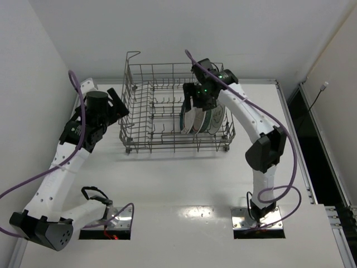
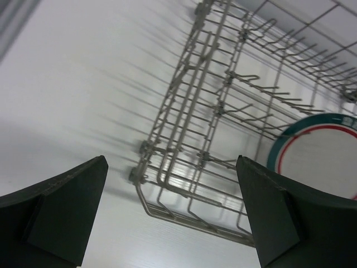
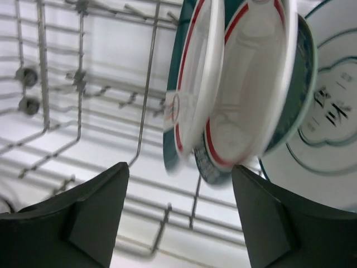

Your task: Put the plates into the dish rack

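Standing by the table, I am watching what looks to me like the letting-go step: the plates (image 1: 201,120) are standing on edge, packed close together, in the right-hand end of the dish rack (image 1: 144,114), and the right gripper (image 1: 191,105) is hovering directly over their top rims, just inside the rack's right half. Its fingers are standing apart with nothing pinched between them; in the right wrist view the banded-rim plate (image 3: 195,84) is sitting in the gap beyond the tips, not touching either pad as far as I can tell. The right arm is reaching in from the rack's right side, elbow bent outward, wrist tipped down over the wires. The left gripper (image 1: 118,103) is hanging just outside the rack's left wall, jaws spread wide and empty (it seems to be merely waiting), its arm folded back toward the near-left of the rack. I am seeing no plate lying outside the rack, so I judge the loading to be near its end. The next move, I think, is calling for a straight lift clear of the rims and tines, without nudging the leaning stack.
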